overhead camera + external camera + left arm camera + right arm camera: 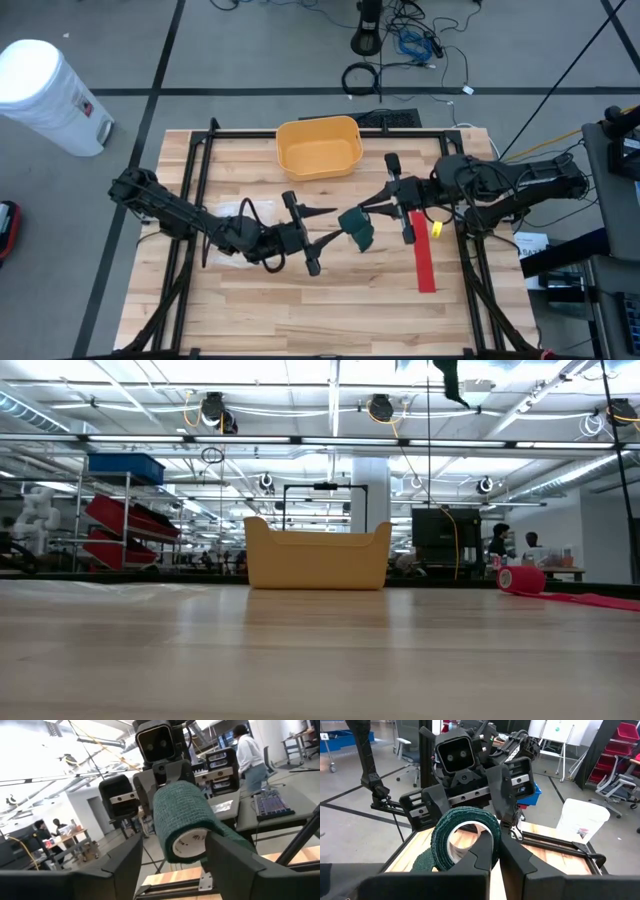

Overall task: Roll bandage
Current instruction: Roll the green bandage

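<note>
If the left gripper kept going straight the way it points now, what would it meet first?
Probably the green bandage roll, sitting just ahead of the left gripper fingertips, held by the right gripper just beyond.

Both dark six-joint arms reach inward from opposite sides of the worktop and meet near its middle, their claws facing each other and raised off the surface. The left claw (322,226) points toward the right arm; its two dark fingers (227,857) stand apart, with a dark green roll of bandage (186,822) just past their tips, though contact cannot be told. The right claw (372,204) points back toward the left arm, its two dark fingers (482,852) pressed together and pinching the wall of that roll. The left arm stretches long and low from its base; the right arm is folded more tightly.
</note>
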`<act>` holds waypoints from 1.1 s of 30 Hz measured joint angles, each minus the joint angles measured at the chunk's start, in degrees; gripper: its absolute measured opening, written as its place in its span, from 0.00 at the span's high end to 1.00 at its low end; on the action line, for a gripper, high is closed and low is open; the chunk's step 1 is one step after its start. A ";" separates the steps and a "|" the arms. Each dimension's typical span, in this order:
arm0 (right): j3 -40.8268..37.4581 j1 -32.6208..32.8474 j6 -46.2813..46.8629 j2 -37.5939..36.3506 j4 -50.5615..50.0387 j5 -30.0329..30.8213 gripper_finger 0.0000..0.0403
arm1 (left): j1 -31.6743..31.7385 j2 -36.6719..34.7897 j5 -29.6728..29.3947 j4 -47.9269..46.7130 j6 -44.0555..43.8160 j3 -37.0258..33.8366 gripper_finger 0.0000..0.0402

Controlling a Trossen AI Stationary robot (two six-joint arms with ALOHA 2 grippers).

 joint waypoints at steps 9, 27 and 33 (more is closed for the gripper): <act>-0.02 -0.02 0.00 -0.09 0.00 0.04 0.97 | 0.08 -0.02 -2.00 -0.05 -0.58 -0.01 0.44; -0.02 -0.04 -0.04 0.43 0.13 0.15 0.97 | 0.47 -0.04 -1.97 -0.05 -0.91 -0.01 0.71; -0.02 -0.04 -0.07 1.50 0.75 0.13 0.97 | 0.44 -0.04 0.17 -0.10 -3.58 -0.03 0.70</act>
